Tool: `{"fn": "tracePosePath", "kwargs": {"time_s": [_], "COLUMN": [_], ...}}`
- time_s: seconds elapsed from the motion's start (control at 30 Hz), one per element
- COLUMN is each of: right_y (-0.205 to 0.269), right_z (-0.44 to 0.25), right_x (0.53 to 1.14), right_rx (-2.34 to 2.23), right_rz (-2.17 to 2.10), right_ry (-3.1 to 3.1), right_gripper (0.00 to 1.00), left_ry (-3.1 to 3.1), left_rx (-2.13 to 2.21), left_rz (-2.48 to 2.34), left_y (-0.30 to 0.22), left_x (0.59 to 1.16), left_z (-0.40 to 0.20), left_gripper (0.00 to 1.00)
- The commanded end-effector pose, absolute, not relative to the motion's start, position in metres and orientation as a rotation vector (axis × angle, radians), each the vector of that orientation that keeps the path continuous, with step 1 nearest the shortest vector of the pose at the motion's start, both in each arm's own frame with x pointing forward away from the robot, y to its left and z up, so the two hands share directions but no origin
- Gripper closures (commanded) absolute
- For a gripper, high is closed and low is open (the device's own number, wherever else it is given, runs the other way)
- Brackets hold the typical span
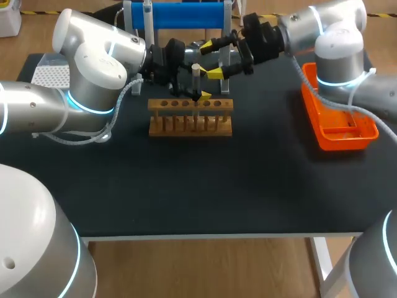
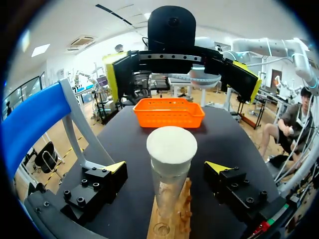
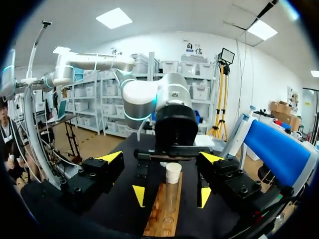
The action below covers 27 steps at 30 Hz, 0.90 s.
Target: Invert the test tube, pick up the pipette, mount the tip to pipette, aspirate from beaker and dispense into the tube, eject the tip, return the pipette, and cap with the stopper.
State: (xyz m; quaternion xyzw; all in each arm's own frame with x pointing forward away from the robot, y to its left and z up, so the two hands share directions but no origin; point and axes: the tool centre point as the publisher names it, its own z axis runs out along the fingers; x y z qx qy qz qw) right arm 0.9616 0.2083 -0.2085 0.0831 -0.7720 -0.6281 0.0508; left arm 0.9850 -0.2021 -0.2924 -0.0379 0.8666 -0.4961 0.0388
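Stopper [image 2: 172, 144] caps the test tube [image 2: 168, 191], upright in the wooden rack [image 1: 190, 124] on the tabletop [image 1: 186, 186]. My left gripper [image 2: 165, 166] straddles it, jaws apart and not touching, apparently lining up a grasp. My right gripper [image 1: 215, 59], also spread, hovers just beyond, facing it.

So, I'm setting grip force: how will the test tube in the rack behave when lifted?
The test tube looks clear and smooth-walled, so probably light, slippery, perhaps fragile. Tall and narrow, it probably needs the wooden rack to stay upright; a sideways pull might tip both.
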Motion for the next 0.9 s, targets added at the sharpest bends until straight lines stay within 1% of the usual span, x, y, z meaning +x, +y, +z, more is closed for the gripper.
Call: {"fn": "tracePosePath", "kwargs": {"time_s": [0.03,0.1,0.13,0.17,0.47,0.9], "right_y": [0.210,0.213,0.215,0.216,0.230,0.236], "right_z": [-0.211,-0.210,-0.210,-0.210,-0.212,-0.217], "right_x": [0.964,0.964,0.964,0.964,0.968,0.973], "right_rx": [0.258,0.259,0.258,0.256,0.230,0.198], "right_rz": [-1.969,-1.989,-1.990,-1.991,-2.002,-2.017], "right_ry": [-2.278,-2.254,-2.252,-2.245,-2.217,-2.190], "right_gripper": [0.40,0.69,0.88,1.00,1.00,1.00], "left_ry": [2.661,2.661,2.661,2.661,2.661,2.661], "left_rx": [-0.115,-0.115,-0.115,-0.115,-0.115,-0.115], "left_rz": [-1.519,-1.519,-1.519,-1.519,-1.519,-1.519], "left_y": [-0.202,-0.202,-0.202,-0.202,-0.202,-0.202], "left_x": [0.986,0.986,0.986,0.986,0.986,0.986], "left_z": [-0.292,-0.292,-0.292,-0.292,-0.292,-0.292], "left_gripper": [0.00,0.00,0.00,0.00,0.00,0.00]}}
